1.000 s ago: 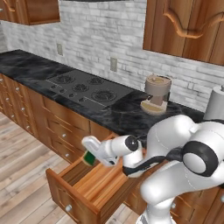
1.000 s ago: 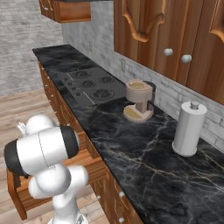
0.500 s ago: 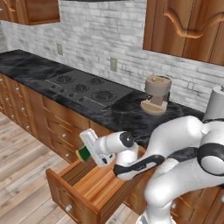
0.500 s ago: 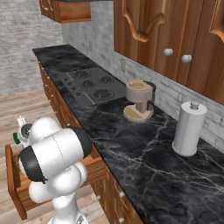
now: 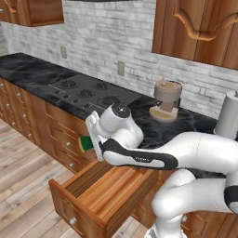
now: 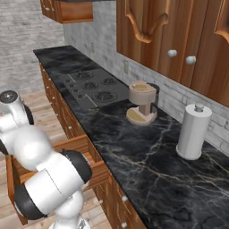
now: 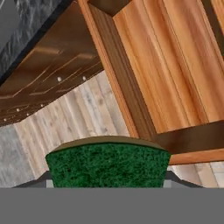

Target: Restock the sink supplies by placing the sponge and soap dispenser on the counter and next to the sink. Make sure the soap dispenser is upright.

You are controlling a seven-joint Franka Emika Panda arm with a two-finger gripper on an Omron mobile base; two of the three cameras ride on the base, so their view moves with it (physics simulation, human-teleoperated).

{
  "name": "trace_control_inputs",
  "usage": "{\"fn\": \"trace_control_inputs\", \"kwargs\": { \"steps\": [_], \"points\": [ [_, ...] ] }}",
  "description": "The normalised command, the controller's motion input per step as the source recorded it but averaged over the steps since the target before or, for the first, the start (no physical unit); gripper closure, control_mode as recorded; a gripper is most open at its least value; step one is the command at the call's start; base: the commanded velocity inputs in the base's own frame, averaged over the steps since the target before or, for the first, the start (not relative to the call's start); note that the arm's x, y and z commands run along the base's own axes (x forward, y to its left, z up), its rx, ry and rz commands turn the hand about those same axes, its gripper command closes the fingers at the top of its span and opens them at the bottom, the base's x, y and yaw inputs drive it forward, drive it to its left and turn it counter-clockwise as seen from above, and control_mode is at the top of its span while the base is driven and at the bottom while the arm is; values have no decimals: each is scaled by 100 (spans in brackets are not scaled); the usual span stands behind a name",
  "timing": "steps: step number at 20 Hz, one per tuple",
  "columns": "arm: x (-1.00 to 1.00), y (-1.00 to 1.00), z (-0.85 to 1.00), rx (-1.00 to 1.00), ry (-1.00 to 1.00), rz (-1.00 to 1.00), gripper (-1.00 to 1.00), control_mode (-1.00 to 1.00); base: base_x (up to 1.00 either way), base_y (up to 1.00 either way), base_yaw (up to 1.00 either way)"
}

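The sponge is seen in the hand view as a green, rough-textured block with a thin yellowish layer along its top edge, pinched between the finger tips of the gripper, whose tips are almost wholly covered by it. In the left base view the same sponge is shown as a small green patch at the end of the hand, held in the air above the open wooden drawer and in front of the cabinet fronts, below the edge of the counter. The drawer is pulled out, and its light wood floor is visible in the left base view and in the hand view. On the black marble counter a stovetop with four burners is set, and to its right a tan cylindrical coffee machine is placed, with a white paper-towel roll further right, near the brick wall. The same coffee machine and paper-towel roll are seen in the right base view, well apart on the counter. Two wall outlets are mounted on the brick backsplash. No brand, label or readable writing can be made out on any of these things. A plank floor is seen beyond the drawer in the hand view.
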Motion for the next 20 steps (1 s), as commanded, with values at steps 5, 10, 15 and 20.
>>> {"fn": "trace_control_inputs", "kwargs": {
  "steps": [5, 10, 15, 20],
  "points": [
    [-27, -66, 1, -9, 6, -4, 100, -100, 0, 0, 0],
    [-25, -72, 1, 0, 0, 0, 100, -100, 0, 0, 0],
    [-43, -23, -33, 0, 5, -2, 100, -100, 0, 0, 0],
    [5, 0, -3, 0, 2, 0, 100, -100, 0, 0, 0]
  ]
}}
